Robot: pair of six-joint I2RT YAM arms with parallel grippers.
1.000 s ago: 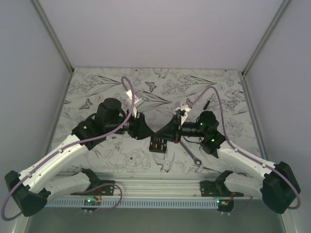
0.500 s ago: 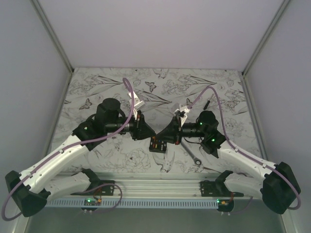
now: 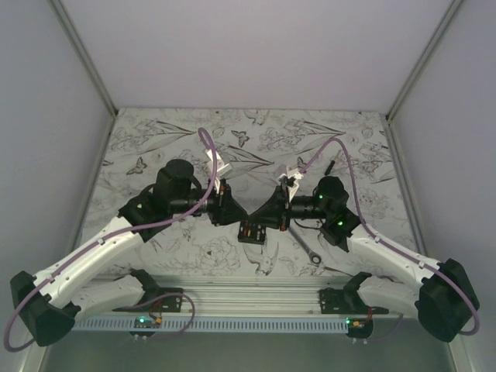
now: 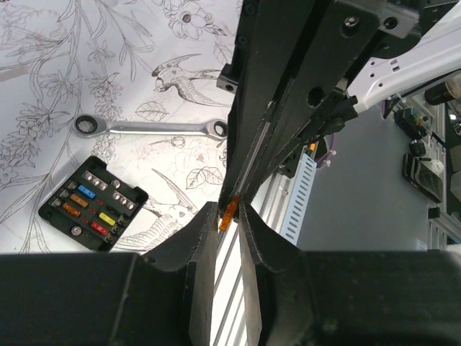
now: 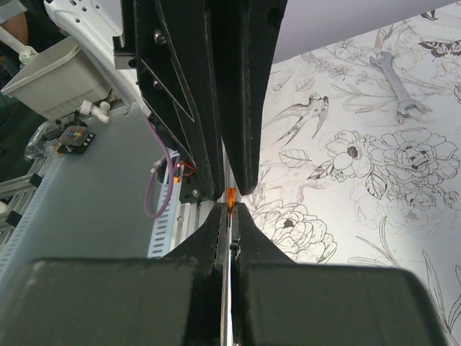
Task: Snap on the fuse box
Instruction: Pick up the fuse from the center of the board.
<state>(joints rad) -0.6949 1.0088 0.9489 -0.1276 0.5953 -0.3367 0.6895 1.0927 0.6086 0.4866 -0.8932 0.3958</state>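
The two arms meet tip to tip low over the flowered bench (image 3: 155,139). The left pincer (image 3: 242,213) and the right pincer (image 3: 263,213) point straight at each other, their fingertips all but touching.

In the left wrist view, the left pincer (image 4: 228,209) has its fingers drawn close with only a narrow slit between them. A small orange fuse (image 4: 226,216) is caught between the tips. The right pincer (image 4: 234,193) comes down from above onto the same spot.

In the right wrist view, the right pincer (image 5: 229,209) is pressed together. The orange fuse (image 5: 230,196) shows just past its tips, against the tips of the left pincer (image 5: 232,189). Whether the right one grips the fuse cannot be told.

The fuse box (image 3: 252,231) lies flat on the bench directly below the meeting point, apart from both pincers. Seen from the left wrist, the fuse box (image 4: 94,204) is uncovered, with rows of orange, blue, yellow and red fuses showing.

A silver wrench (image 3: 308,246) lies on the bench just beside the box, under the right arm. In the left wrist view the wrench (image 4: 151,128) lies beyond the box and does not touch it.
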